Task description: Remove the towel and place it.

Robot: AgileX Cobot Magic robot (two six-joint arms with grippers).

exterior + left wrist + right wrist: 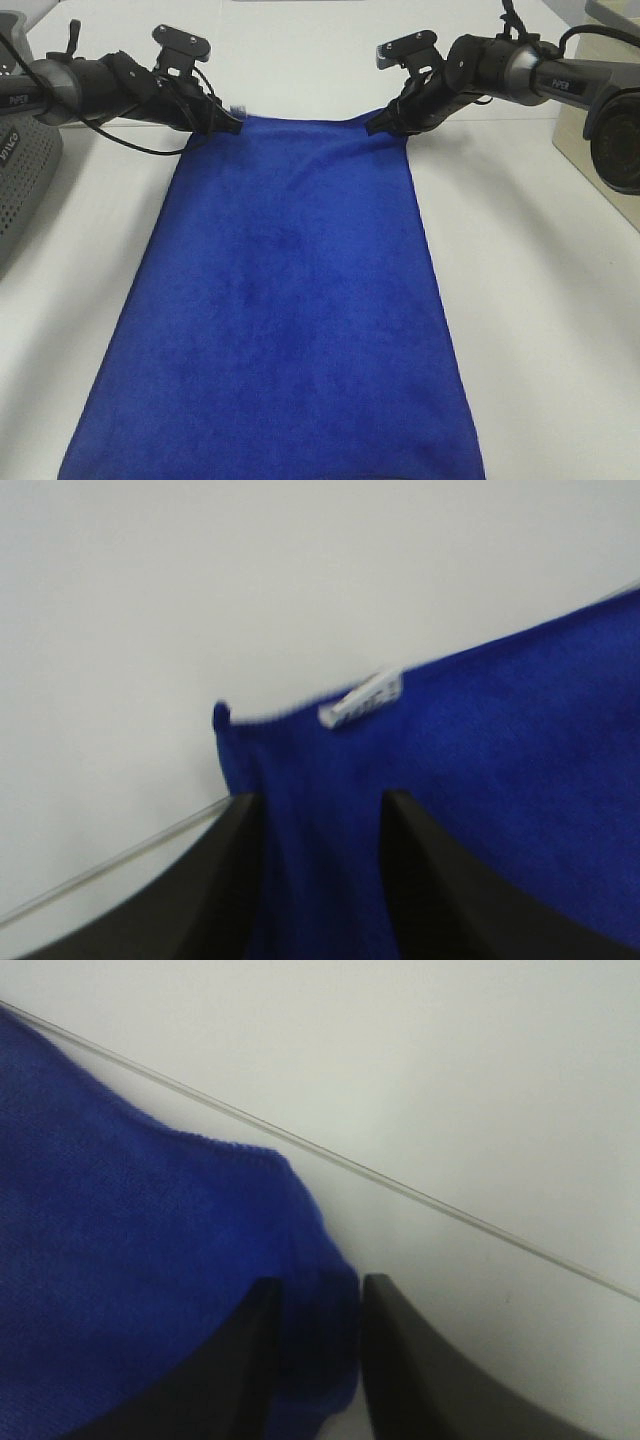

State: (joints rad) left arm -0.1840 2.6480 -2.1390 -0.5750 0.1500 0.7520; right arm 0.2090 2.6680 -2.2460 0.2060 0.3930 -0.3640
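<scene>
Towel [290,300] lies spread flat on the white desk [540,300], running from upper centre of the frame down to the bottom edge. Left hand [232,124] is opening at the towel's upper-left corner, by the small white tag [362,698]. Right hand [378,124] is opening at the upper-right corner. Grey perforated box [25,170] sits at the left edge.

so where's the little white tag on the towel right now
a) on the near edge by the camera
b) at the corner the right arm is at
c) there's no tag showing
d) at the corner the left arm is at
d: the white tag sits on the towel hem just past the left gripper fingers, while the corner at the right gripper shows none.
</scene>
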